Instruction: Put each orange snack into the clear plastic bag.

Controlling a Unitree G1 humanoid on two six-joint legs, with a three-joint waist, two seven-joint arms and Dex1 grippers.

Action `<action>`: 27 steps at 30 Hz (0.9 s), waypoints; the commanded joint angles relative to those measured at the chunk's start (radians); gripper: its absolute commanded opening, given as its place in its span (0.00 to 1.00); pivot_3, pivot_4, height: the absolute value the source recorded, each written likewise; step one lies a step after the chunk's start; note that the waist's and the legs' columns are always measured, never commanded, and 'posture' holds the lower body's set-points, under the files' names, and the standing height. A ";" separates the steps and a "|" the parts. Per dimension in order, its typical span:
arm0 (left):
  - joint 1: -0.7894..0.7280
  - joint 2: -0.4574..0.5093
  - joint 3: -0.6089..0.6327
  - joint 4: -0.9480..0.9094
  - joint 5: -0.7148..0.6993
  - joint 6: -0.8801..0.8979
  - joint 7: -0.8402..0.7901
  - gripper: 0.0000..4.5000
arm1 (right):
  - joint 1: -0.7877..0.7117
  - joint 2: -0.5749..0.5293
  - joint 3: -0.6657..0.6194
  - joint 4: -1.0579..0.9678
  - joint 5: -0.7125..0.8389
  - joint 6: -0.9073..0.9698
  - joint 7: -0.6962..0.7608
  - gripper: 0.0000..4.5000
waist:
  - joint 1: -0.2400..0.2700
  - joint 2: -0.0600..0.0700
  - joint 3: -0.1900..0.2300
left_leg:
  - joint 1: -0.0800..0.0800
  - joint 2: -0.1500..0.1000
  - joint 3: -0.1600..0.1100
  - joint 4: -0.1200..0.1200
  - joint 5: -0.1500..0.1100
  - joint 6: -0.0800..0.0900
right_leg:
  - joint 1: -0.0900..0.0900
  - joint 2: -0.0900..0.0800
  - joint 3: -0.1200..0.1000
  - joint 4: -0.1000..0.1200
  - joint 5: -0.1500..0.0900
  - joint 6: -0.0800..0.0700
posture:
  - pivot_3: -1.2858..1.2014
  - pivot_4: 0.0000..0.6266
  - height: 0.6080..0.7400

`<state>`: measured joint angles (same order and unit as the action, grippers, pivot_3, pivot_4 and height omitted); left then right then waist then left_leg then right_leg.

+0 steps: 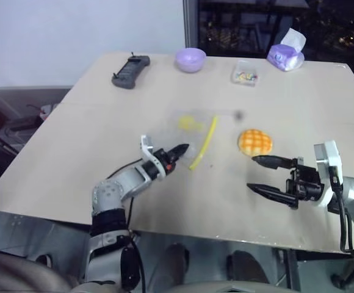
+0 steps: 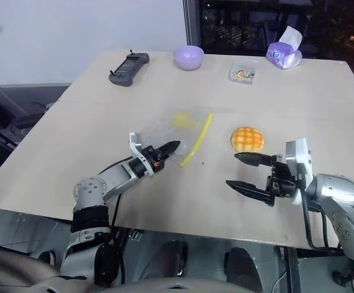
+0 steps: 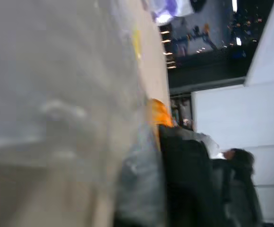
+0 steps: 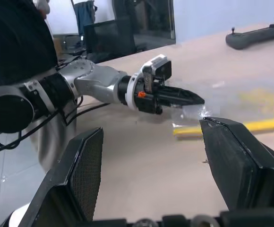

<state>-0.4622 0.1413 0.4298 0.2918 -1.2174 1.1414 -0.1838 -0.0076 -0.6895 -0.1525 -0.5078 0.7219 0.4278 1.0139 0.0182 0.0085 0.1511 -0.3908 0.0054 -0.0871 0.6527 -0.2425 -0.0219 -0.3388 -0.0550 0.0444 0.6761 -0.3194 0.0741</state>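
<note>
Looking left to right: things on a tan, smooth, flat desk (image 1: 104,183).
Controller: a dark grey, flat gadget (image 1: 130,72) lies at the far left of the desk.
Left gripper: the left gripper (image 1: 180,149) has its two black fingers pinched together on the near edge of the clear plastic bag (image 2: 171,128).
Clear plastic bag: thin, floppy and see-through, lying flat in the middle of the desk. It has a yellow smudge (image 1: 187,122) on it; I cannot tell what that is. A bright yellow zip strip (image 1: 204,142) runs along its right edge.
Bowl: a round lilac bowl (image 1: 190,59) sits at the far edge. I cannot see inside it.
Small box: a clear box (image 1: 245,74) holds little colourful bits.
Orange snack: the round, domed orange snack (image 1: 254,141) with a criss-cross top sits on the desk, just right of the bag, not in it.
Right gripper: the right gripper (image 1: 256,174) is spread wide, holding nothing, near the snack.
Tissue pack: a soft purple pack (image 1: 285,56) with white paper poking out.
</note>
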 commanded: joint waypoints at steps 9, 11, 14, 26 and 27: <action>0.025 -0.025 0.049 0.054 -0.504 0.250 0.253 0.01 | -0.324 0.156 0.347 0.473 -0.774 -0.452 -0.463 0.80 | -0.025 -0.009 0.005 | -0.007 0.001 -0.001 -0.002 0.002 -0.004 | -0.006 0.000 0.000 -0.002 0.000 0.000 | 0.52 0.24 1.00; 0.047 -0.011 0.025 0.049 -0.604 0.221 0.332 0.01 | -0.389 0.170 0.403 0.598 -0.932 -0.639 -0.584 0.80 | -0.034 -0.009 0.006 | -0.006 0.001 -0.002 -0.003 0.003 -0.005 | -0.008 0.000 0.003 -0.002 0.000 0.000 | 0.52 0.24 1.00; 0.082 0.021 -0.027 0.025 -0.710 0.180 0.404 0.01 | -0.459 0.203 0.422 0.728 -1.054 -0.777 -0.742 0.80 | -0.036 -0.010 0.007 | -0.006 0.001 -0.001 -0.004 0.003 -0.006 | -0.009 0.000 0.005 -0.002 0.000 0.000 | 0.52 0.24 1.00; 0.137 0.087 -0.100 -0.002 -0.755 0.147 0.435 0.01 | -0.586 0.192 0.462 0.953 -1.263 -1.009 -0.925 0.80 | -0.041 -0.011 0.007 | -0.006 0.001 0.001 -0.005 0.003 -0.006 | -0.010 0.001 0.008 -0.003 0.000 0.000 | 0.52 0.24 1.00; 0.137 0.097 -0.106 0.003 -0.755 0.154 0.431 0.01 | -0.591 0.180 0.476 0.965 -1.286 -1.030 -0.925 0.80 | -0.044 -0.011 0.007 | -0.006 0.001 0.001 -0.005 0.003 -0.006 | -0.010 0.001 0.008 -0.003 0.000 0.000 | 0.52 0.24 1.00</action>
<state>-0.3464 0.2224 0.3350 0.2760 -1.9675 1.2974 0.2462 -0.5771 -0.4927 0.3141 0.4566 -0.5370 -0.5580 0.1003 -0.0253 -0.0022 0.1580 -0.3965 0.0065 -0.0857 0.6475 -0.2391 -0.0281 -0.3487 -0.0544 0.0522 0.6729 -0.3197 0.0738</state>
